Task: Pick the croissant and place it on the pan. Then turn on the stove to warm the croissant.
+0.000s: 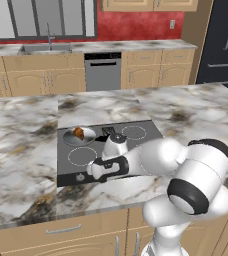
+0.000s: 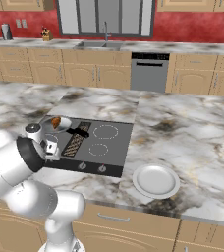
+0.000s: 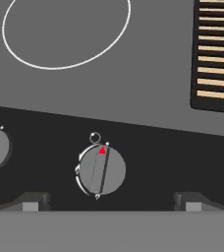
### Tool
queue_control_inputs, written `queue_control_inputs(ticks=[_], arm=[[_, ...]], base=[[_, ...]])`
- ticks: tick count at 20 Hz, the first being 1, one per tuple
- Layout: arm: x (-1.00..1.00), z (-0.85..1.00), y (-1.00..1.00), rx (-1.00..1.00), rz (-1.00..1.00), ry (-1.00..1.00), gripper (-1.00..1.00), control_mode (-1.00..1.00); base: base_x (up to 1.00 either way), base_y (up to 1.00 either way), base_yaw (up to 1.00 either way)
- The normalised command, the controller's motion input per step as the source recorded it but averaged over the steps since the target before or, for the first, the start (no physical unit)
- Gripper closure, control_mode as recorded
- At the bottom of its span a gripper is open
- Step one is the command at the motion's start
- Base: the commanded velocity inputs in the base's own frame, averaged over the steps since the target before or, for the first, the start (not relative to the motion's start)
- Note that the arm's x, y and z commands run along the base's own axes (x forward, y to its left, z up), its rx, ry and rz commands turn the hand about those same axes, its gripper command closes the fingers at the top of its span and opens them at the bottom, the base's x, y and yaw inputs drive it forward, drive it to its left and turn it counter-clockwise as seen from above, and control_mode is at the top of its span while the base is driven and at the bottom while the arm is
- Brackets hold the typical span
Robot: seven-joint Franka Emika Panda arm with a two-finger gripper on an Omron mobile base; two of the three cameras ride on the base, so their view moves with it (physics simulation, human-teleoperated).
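No readable text anywhere; the knob (image 3: 101, 170) carries a small red triangle mark (pointing at a tiny ring).

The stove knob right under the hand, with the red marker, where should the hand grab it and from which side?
Grip the knob across its round rim, coming straight down from above, as the open hand already points. It is a low disc on the stove front strip, so only its edge gives purchase. A finger on each side of the raised bar would help turn it. The croissant already lies in the pan.
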Motion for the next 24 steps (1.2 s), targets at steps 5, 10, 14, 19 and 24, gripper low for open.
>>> queue_control_inputs(ticks=[5,10,14,19,24], arm=[[0.18,-0.06,0.08,0.00,0.00,0.00,-1.00,-1.00],[0.19,-0.06,0.06,0.00,0.00,0.00,-1.00,-1.00],[0.10,-0.08,0.03,0.00,0.00,0.00,-1.00,-1.00],[0.00,-0.12,0.03,0.00,0.00,0.00,-1.00,-1.00],[0.01,-0.17,0.04,0.00,0.00,0.00,-1.00,-1.00]], base=[[0.00,0.00,0.00],[0.00,0.00,0.00],[0.00,0.00,0.00],[0.00,0.00,0.00],[0.00,0.00,0.00]])
